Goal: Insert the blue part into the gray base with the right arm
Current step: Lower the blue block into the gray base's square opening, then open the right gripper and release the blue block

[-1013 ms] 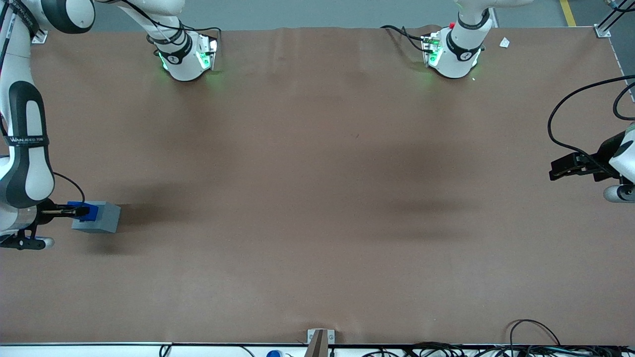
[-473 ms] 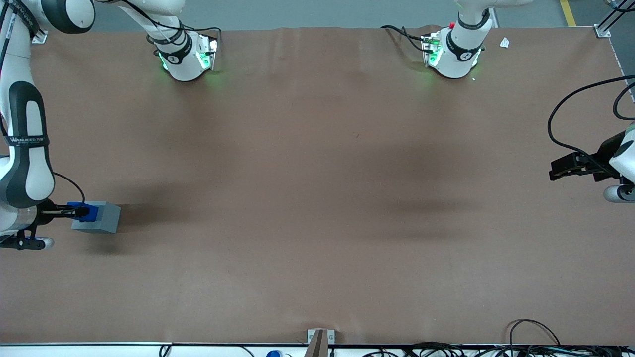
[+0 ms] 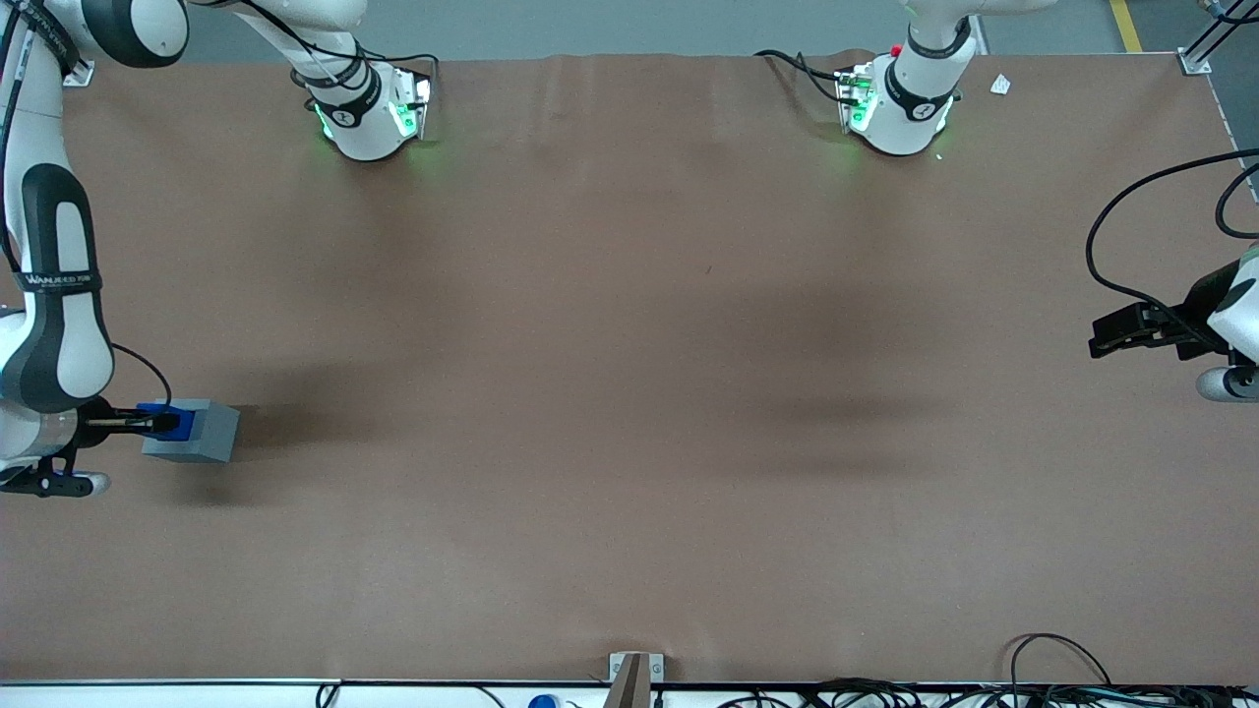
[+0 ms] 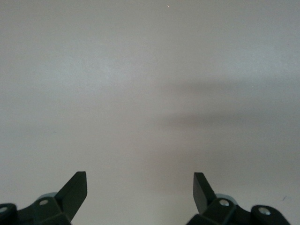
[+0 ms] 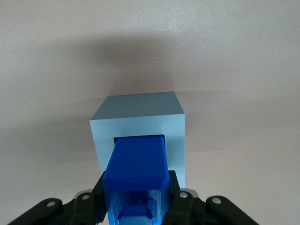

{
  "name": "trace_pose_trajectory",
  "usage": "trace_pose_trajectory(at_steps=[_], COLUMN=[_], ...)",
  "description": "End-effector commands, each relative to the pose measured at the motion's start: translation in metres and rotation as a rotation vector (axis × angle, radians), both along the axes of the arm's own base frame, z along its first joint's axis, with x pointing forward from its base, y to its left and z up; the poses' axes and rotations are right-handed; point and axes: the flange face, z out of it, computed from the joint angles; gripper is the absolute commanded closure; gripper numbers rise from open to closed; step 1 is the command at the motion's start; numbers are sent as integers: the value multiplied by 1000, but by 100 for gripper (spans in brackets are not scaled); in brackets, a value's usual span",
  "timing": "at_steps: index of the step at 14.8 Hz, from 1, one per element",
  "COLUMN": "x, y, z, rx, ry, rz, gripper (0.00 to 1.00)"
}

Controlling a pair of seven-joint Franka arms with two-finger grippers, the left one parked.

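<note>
The gray base (image 3: 202, 433) (image 5: 140, 123) stands on the brown table at the working arm's end. The blue part (image 3: 169, 420) (image 5: 137, 161) is held above it, its lower end reaching into the square recess in the base's top face. My right gripper (image 3: 155, 423) (image 5: 136, 187) is shut on the blue part, one black finger pressed against each side of it. The part's lower end is hidden inside the recess.
The two arm bases (image 3: 369, 113) (image 3: 900, 103) stand along the table edge farthest from the front camera. A small metal bracket (image 3: 634, 669) sits at the near edge, with cables (image 3: 1062, 688) beside it toward the parked arm's end.
The blue part has sunk a little lower against the gray base, and the right arm's forearm has shifted slightly. The base has stayed in place.
</note>
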Motion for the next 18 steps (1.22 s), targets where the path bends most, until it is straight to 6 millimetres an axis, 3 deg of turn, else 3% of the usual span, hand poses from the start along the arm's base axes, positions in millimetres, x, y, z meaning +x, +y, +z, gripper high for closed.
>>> trace_pose_trajectory(at_steps=[1, 2, 7, 9, 12, 15, 18], x=[-1, -1, 1, 4, 4, 0, -8], y=[-1, -1, 6, 23, 30, 44, 80], z=[-3, -4, 2, 10, 45, 105, 174], rx=[16, 16, 15, 18, 19, 15, 2], ry=[-7, -5, -5, 10, 20, -5, -62], rz=[4, 4, 11, 33, 33, 47, 94], gripper=[15, 0, 0, 0, 0, 0, 0])
